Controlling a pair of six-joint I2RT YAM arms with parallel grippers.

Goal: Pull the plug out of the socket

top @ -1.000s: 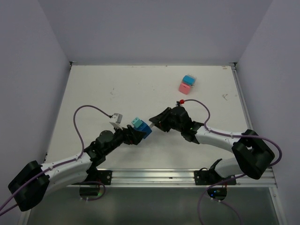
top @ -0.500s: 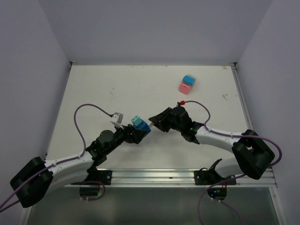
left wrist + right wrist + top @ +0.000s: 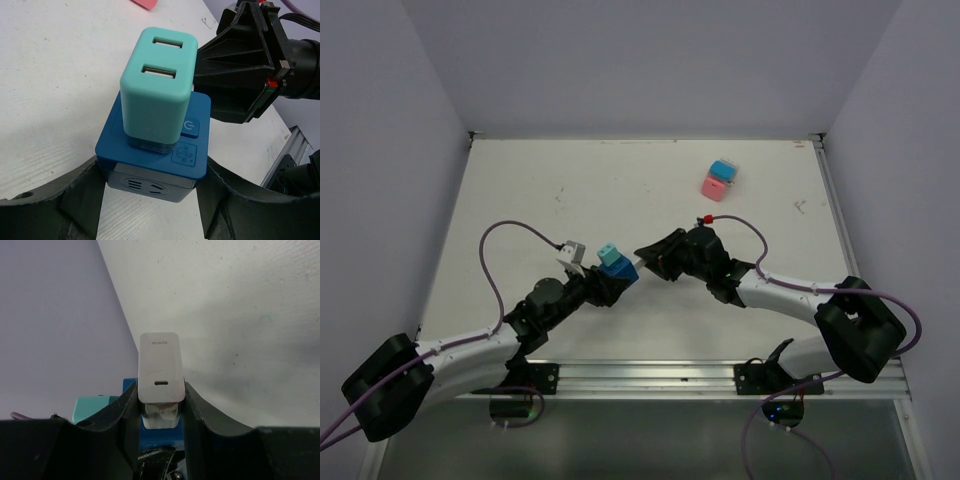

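Separation is not yet done: the white charger plug (image 3: pixel 160 367) sits seated in the blue socket cube (image 3: pixel 150 161), low centre of the overhead view. The right claw (image 3: pixel 160 389) clamps the plug, the left claw (image 3: pixel 151 176) grips the cube's sides. Pulling them apart remains.

White plug (image 3: pixel 159 367) sits seated in blue socket (image 3: pixel 150 162).

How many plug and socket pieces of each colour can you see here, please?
Dark blue socket: 1
Teal plug: 1
White plug: 1
Pink block: 1
Light blue block: 1
Total: 5
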